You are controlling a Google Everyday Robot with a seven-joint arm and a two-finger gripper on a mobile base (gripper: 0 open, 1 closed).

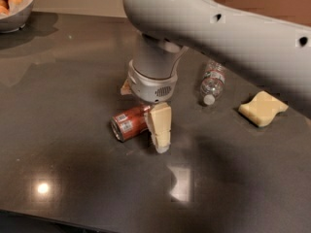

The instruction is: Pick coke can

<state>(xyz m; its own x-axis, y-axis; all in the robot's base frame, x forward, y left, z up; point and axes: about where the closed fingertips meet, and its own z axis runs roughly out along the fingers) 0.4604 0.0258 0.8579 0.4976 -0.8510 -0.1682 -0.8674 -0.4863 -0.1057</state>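
The coke can point(127, 124) is red with a silver end and lies on its side on the dark table point(73, 81), its silver end facing front left. My gripper point(142, 108) hangs from the grey arm directly over the can's right end. It is open. One cream finger point(159, 127) stands right against the can's right side with its tip near the table. The other finger point(126, 87) shows only as a small tip behind the can. The can's right end is hidden behind the near finger.
A clear plastic bottle point(212, 81) lies on its side to the right of the arm. A yellow sponge point(263, 108) lies further right. A bowl of oranges point(13, 4) stands at the far left corner. The table's front edge runs along the bottom.
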